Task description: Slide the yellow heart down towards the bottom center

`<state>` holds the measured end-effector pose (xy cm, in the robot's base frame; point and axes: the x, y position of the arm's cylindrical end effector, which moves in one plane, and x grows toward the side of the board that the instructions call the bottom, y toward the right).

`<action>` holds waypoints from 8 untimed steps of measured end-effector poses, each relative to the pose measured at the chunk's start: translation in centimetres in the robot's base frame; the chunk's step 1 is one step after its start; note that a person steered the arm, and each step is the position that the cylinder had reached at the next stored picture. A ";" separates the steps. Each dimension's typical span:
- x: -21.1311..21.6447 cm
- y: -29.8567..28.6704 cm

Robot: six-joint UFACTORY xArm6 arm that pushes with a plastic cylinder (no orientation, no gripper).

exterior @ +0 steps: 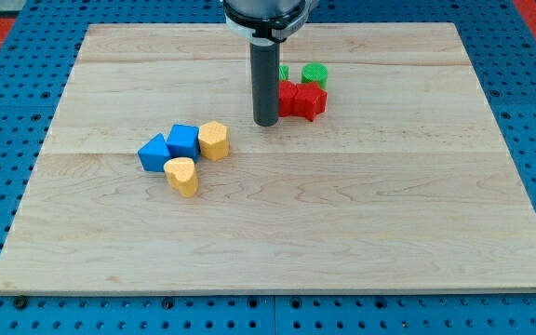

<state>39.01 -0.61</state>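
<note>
Your tip (265, 122), a bare rod gripping nothing, stood upper centre, well apart from the yellow heart (182, 176); approaching carelessly risked dragging the touching blue triangle (154, 153) along.

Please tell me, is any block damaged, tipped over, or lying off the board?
Nothing stands out. All blocks sit flat on the board. My tip is just left of the red block, well above and right of the yellow heart.

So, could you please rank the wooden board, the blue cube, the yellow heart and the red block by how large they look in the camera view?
1. Wooden board, by far.
2. Red block, partly hidden by the rod.
3. Blue cube and yellow heart: too alike to rank; the heart looks nearer the camera.
</note>
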 end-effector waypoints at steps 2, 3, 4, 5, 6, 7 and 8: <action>0.0 0.1; 0.0 0.1; 0.3 -2.7; 1.7 -6.0; 4.0 -7.9; 3.7 -7.9; 4.8 -9.2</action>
<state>43.85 -9.79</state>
